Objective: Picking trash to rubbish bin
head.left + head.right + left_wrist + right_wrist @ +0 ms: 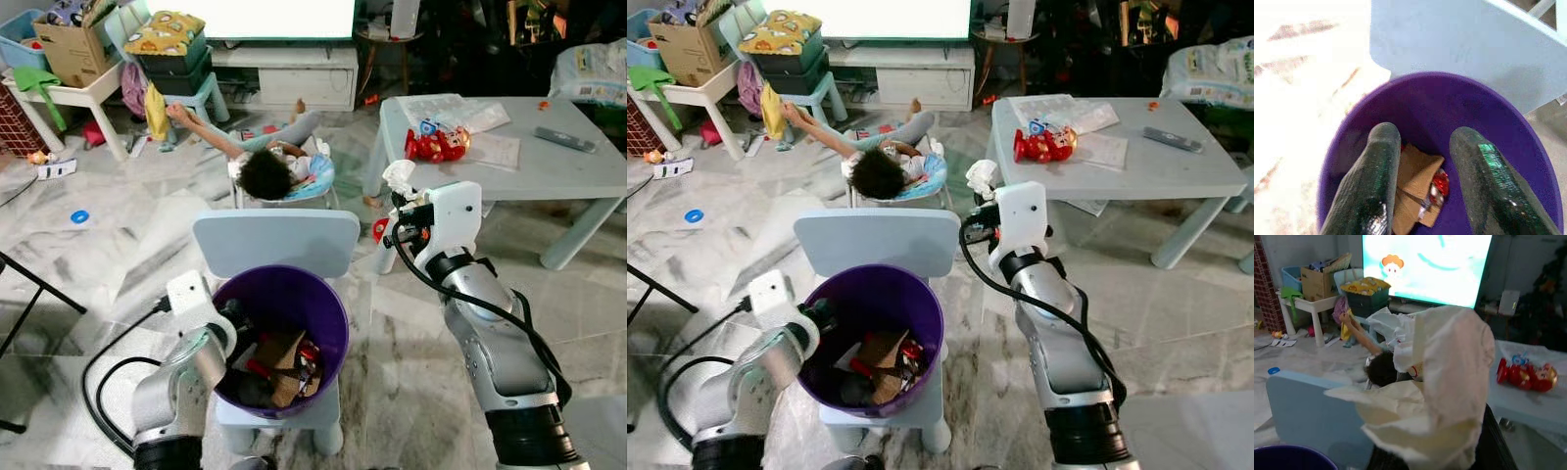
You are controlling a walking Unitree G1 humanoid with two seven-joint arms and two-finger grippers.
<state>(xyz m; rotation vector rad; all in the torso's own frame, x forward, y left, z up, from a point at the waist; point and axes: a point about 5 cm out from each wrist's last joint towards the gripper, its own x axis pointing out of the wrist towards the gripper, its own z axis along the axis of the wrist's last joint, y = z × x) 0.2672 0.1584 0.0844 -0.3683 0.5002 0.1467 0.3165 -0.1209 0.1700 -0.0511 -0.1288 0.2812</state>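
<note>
Two arms are up in front of you. Your left gripper (1422,161) hangs over the purple bin (328,304), just inside its rim, and its two black fingers (1374,181) are spread apart with nothing between them. Down in the bin you can see brown cardboard (1418,169) and some red and shiny wrappers (1439,182).

The bin sits on the seat of a small pale blue chair (277,241), and the chair's back stands up behind the bin.

Your right gripper (982,201) is raised to the right of the chair, near the top of the chair back and higher than the bin. It is clenched on a crumpled white tissue (1440,382). The tissue bunches up over the fingers in the right wrist view, so you cannot see the fingers themselves. The tissue is not over the bin yet; it is off to the bin's right side.

Behind the chair a child (266,168) lies on the marble floor (127,245) on a small round seat, one arm stretched out. To your right stands a pale blue table (588,176) with a red toy (436,145), some papers (495,150) and a remote (564,139) on it. A bright screen (1427,264) glows at the far wall.
</note>
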